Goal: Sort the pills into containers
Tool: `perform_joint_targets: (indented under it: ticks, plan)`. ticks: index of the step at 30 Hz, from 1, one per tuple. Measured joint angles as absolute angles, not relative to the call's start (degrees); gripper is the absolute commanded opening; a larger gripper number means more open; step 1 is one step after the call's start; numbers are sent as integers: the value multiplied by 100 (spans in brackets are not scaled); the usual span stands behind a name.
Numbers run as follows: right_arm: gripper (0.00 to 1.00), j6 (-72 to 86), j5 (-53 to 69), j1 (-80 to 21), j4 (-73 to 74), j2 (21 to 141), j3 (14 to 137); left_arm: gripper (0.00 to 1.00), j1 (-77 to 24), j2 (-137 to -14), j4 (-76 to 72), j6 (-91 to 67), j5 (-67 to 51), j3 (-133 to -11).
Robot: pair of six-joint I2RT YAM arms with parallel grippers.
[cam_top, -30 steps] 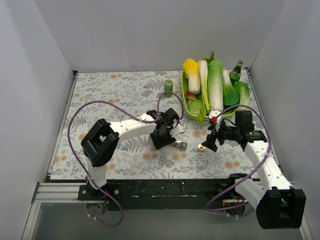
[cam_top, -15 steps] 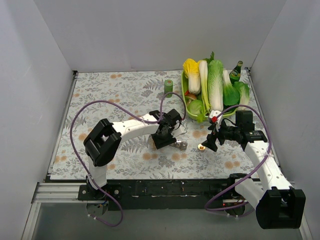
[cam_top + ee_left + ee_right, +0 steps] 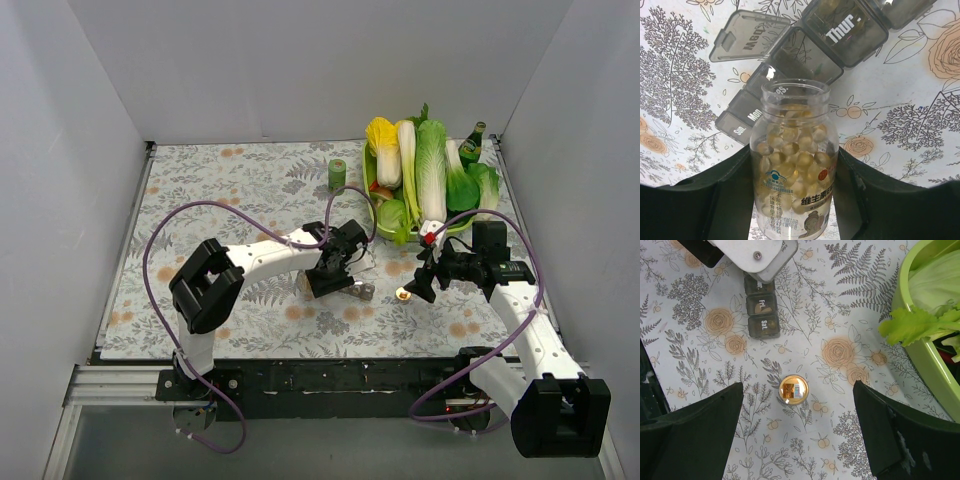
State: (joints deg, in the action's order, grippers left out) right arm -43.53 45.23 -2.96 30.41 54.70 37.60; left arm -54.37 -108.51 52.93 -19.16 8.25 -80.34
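This is looking like a robotics lab's test cell rather than a home: plain pale panels [image 3: 90, 120] are boxing in the surface [image 3: 230, 180] on three sides, a black rail [image 3: 330, 378] is running along its near edge, and two white-and-black arms, the left arm [image 3: 265, 255] and the right arm [image 3: 530, 330], are standing bolted there with purple cables [image 3: 148, 265] looping loose over the work area. A floral print is covering the surface, and household goods are sitting about in this bare booth (a green tray [image 3: 371, 197] of vegetables at the far right, a green bottle [image 3: 472, 143] beside it, a weekday pill organiser [image 3: 845, 30] and a pill bottle [image 3: 792, 165] near the middle).
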Motion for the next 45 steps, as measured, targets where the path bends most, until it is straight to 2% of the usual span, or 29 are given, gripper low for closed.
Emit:
perform_joint_targets:
  ticks: [45]
  plan:
    - [98,-4375,4672,-145,3146,5470,3760,0,-5634,-11026,5164,-1975,1260,-8044]
